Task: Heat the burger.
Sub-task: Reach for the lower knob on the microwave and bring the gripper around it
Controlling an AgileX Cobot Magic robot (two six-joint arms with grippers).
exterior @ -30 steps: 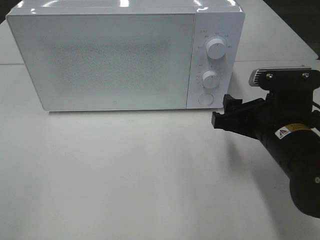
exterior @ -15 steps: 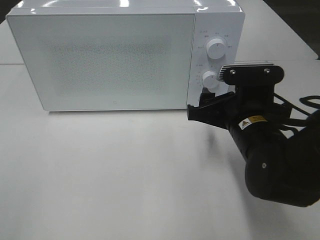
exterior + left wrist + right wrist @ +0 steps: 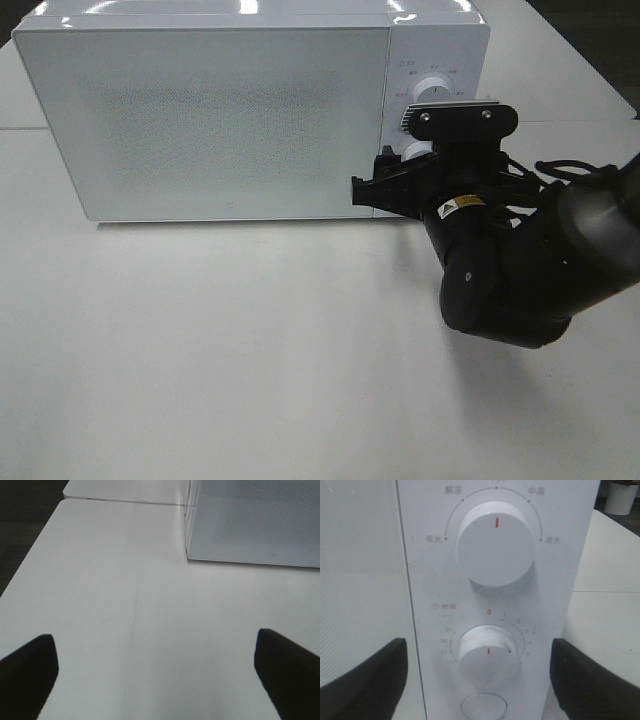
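The burger is not in view. The white microwave (image 3: 210, 120) stands at the back of the table with its door shut; its door corner shows in the left wrist view (image 3: 250, 520). My right gripper (image 3: 375, 195) is open and held close in front of the control panel, low down by the door's edge. In the right wrist view its fingers (image 3: 365, 680) stand wide either side of the lower timer knob (image 3: 487, 655), below the upper power knob (image 3: 495, 542); they touch nothing. My left gripper (image 3: 160, 680) is open and empty over bare table.
A round button (image 3: 485, 707) sits under the timer knob. The white table (image 3: 250, 350) stretches in front of the microwave. A seam between tabletops (image 3: 125, 501) runs behind the microwave's left side.
My right arm has swung left and toward the microwave, from beside its right end to directly in front of the control panel. The door stays shut.
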